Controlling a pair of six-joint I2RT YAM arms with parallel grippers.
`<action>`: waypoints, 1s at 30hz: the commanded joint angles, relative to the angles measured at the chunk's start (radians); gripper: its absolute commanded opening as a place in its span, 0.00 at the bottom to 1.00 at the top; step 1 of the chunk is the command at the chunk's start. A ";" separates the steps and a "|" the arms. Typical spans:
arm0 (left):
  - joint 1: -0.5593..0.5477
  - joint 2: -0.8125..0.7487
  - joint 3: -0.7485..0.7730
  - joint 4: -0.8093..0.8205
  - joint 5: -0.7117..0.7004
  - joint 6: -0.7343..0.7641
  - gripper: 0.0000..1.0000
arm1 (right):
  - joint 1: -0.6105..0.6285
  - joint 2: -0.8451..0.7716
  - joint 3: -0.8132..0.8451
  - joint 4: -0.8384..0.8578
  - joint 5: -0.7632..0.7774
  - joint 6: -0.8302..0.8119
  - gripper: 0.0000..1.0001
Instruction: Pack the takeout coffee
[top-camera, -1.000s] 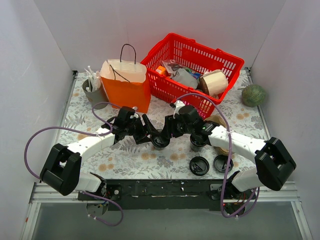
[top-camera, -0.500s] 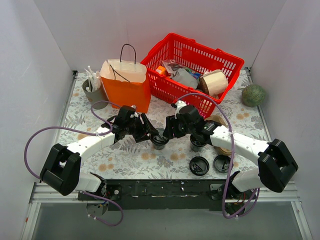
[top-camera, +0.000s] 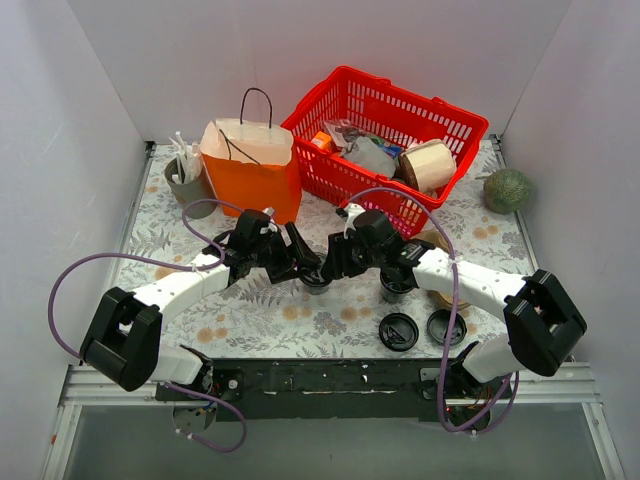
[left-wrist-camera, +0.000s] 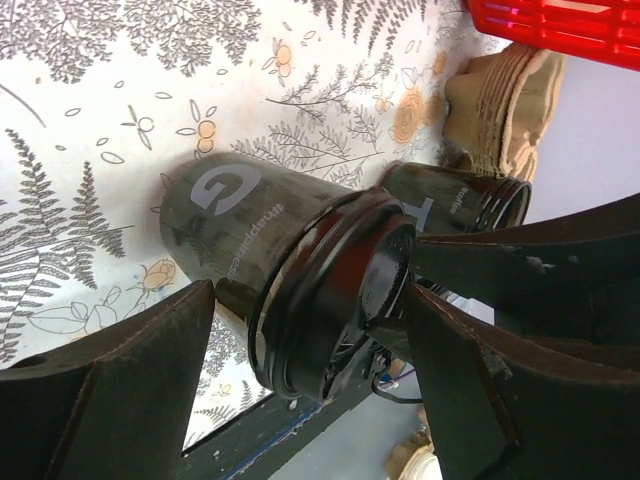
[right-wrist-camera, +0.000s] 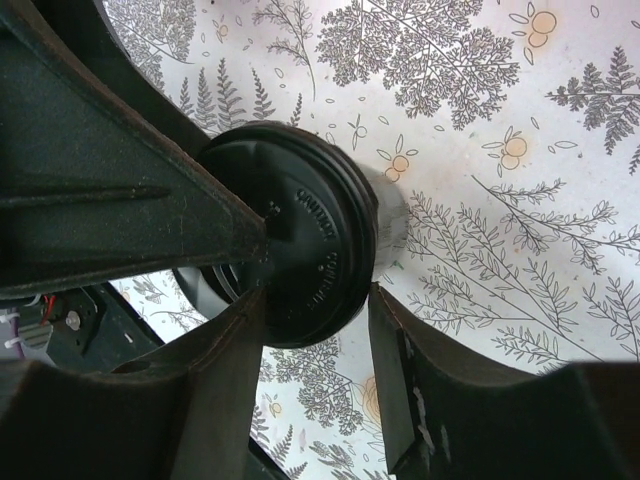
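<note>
On my overhead feed the takeout coffee (top-camera: 316, 284), a small dark disposable cup capped with a round black plastic lid (right-wrist-camera: 305, 255), stands upright on the floral-patterned worktop (top-camera: 250, 322). It is about midway between the left and right edges and somewhat nearer the near edge than the far one. Both arms meet at it, one from each side.

The left gripper (left-wrist-camera: 308, 298) has its jaws spread wide with the cup between them. One of its fingers (left-wrist-camera: 455, 350) has its tip on the lid's top face. The other (left-wrist-camera: 130, 365) lies right against the lower wall of the cup. I cannot tell whether they are actually pinching it.

The right gripper (right-wrist-camera: 318, 300) has its jaws parted and holds nothing. Its fingertips (right-wrist-camera: 235, 360) sit at the lid's rim, and bare worktop shows in the gap between them.

Just to the right of the coffee stands an open black disposable cup (top-camera: 393, 286). Closer to the near edge lie two loose round black lids, one (top-camera: 398, 331) beside the other (top-camera: 445, 326). A brown moulded-pulp cup carrier (left-wrist-camera: 500, 90) sits beyond the open cup, close to the red plastic basket (top-camera: 335, 185), which fills the area toward the far right corner. An orange paper bag with cord handles (top-camera: 250, 175) stands by the far edge, left of the middle.
</note>
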 joint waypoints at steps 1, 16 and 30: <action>0.002 -0.023 -0.010 0.066 0.062 0.028 0.77 | 0.004 -0.005 0.046 0.065 -0.021 0.019 0.52; 0.004 0.011 0.016 -0.007 0.009 0.040 0.70 | 0.004 0.046 0.098 0.005 0.078 0.002 0.49; 0.021 0.057 0.034 -0.018 0.007 0.044 0.50 | -0.010 0.138 0.149 -0.049 0.108 -0.016 0.49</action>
